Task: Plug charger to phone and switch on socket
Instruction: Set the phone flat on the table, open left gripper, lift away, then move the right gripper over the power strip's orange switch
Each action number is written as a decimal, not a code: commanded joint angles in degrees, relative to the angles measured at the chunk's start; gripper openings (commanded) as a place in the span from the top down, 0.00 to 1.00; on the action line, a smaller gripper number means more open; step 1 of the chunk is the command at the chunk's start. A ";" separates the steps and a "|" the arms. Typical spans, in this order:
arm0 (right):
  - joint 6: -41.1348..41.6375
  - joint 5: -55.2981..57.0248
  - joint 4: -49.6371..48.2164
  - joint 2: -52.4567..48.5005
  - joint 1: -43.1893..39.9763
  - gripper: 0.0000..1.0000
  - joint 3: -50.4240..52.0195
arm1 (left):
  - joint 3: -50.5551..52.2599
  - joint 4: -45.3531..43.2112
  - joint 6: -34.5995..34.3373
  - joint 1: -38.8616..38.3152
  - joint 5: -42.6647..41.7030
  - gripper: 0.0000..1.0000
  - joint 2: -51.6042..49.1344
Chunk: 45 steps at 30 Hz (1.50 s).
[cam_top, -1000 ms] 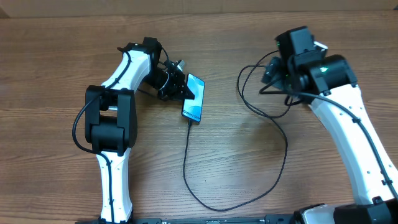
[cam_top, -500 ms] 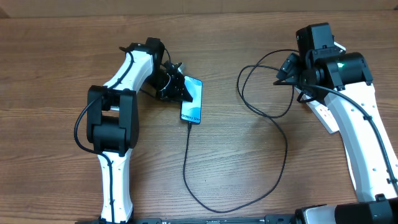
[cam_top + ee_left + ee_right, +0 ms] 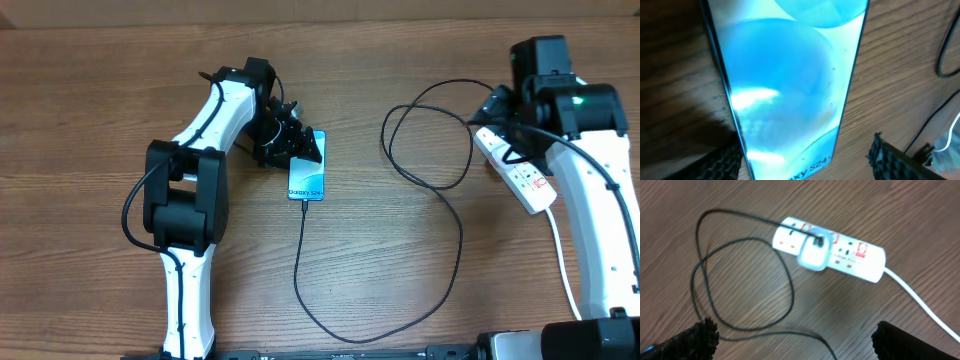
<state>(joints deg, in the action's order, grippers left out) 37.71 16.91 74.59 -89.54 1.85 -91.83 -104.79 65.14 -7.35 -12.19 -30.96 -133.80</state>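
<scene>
The phone lies on the table with its light blue screen up and the charger plugged into its near end. The thin black cable loops across the table to the plug in the socket. My left gripper is open astride the phone's far end. In the left wrist view the phone fills the frame, with a clear gap of wood at the right finger. My right gripper hangs open above the socket, just right of the cable loops.
A thick white cord runs from the socket toward the near right edge. Cable loops lie between the phone and the socket. Both white arms stand at the table's left and right sides.
My left gripper has opened off the phone, which has settled a little to the left. My right arm has moved right, uncovering the socket.
</scene>
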 commanded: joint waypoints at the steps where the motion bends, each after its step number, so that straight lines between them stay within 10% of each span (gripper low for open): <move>1: -0.02 0.76 -0.17 -0.07 -3.13 0.00 -1.14 | 0.37 -0.24 -1.05 0.31 6.47 0.21 -1.31; 17: -2.21 3.10 -6.43 -4.83 -21.33 0.00 -1.11 | -9.79 3.15 -0.74 4.55 8.37 0.19 15.08; 21: -2.16 3.19 -8.81 -8.24 -23.96 0.00 -1.11 | -9.79 1.81 -2.80 4.24 16.83 0.00 23.39; 31: -2.58 1.07 -9.75 -13.92 -26.03 0.00 -1.11 | -9.70 1.70 -6.58 4.24 31.15 0.00 27.93; 45: -24.46 -7.61 -21.77 -14.53 -26.03 0.00 7.04 | -9.70 1.70 -6.58 4.24 31.15 0.00 27.82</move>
<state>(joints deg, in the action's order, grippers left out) 22.13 12.64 54.15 -103.79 -24.18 -86.52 -114.65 66.85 -13.39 -7.88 -0.75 -105.78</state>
